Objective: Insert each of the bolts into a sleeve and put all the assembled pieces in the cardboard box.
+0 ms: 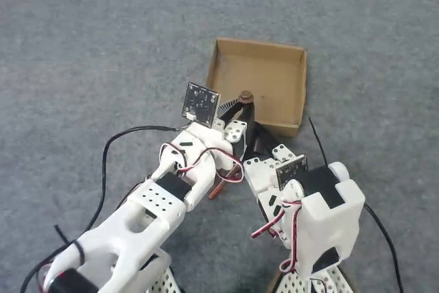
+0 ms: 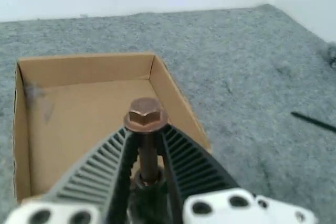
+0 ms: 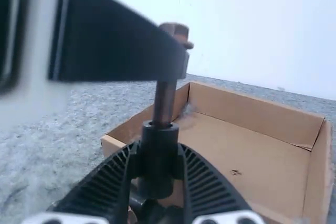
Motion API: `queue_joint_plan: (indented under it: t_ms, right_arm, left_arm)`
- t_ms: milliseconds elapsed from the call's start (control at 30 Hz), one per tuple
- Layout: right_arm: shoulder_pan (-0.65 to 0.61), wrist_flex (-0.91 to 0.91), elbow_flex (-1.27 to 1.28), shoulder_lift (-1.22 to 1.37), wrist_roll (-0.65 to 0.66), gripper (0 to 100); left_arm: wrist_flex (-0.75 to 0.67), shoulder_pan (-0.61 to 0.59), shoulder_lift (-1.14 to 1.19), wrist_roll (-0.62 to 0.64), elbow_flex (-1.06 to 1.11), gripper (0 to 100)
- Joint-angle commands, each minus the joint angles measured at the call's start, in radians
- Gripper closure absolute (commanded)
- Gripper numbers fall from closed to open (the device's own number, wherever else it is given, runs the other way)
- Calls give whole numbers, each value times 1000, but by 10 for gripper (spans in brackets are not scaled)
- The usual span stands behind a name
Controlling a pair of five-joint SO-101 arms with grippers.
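From above, your left claw (image 1: 241, 109) is pinching the bolt (image 1: 245, 97) by its shank, head up, right over the near wall of the cardboard box (image 1: 304, 80). The box sits on the tabletop (image 1: 82, 66) towards its far edge. The right claw (image 1: 264, 143) comes in under the bolt from the near side.

In the left wrist view, you see the left claw (image 2: 146, 136) pressed on the shank just under the hex head of the bolt (image 2: 145, 114). The black sleeve (image 2: 148, 179) sits directly below, and the box's (image 2: 89, 69) open floor lies beyond.

The right wrist view shows the right claw (image 3: 157, 156) clamped round the sleeve (image 3: 157, 142), bore pointing up. The bolt (image 3: 164, 98) stands upright and its lower end appears to have entered the sleeve mouth. A finger (image 3: 115, 45) of the left claw crosses just beneath the head.

Everything turns on that shared upright axis, so press the bolt straight down along it. The box lies just beyond both claws, and the left looks nearer.
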Motion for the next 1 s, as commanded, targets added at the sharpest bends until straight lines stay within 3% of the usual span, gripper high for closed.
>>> queue_joint_plan:
  t_ms: [0,800,967]
  right_arm:
    - [35,-30,-8,-47,12,992]
    - [53,-36,-18,-47,12,992]
    - [53,-36,-18,-47,12,992]
  left_arm:
    - [-6,-5,-38,-15,8,988]
    - [-5,3,-38,-15,114,987]
    - [-2,3,-38,-11,114,900]
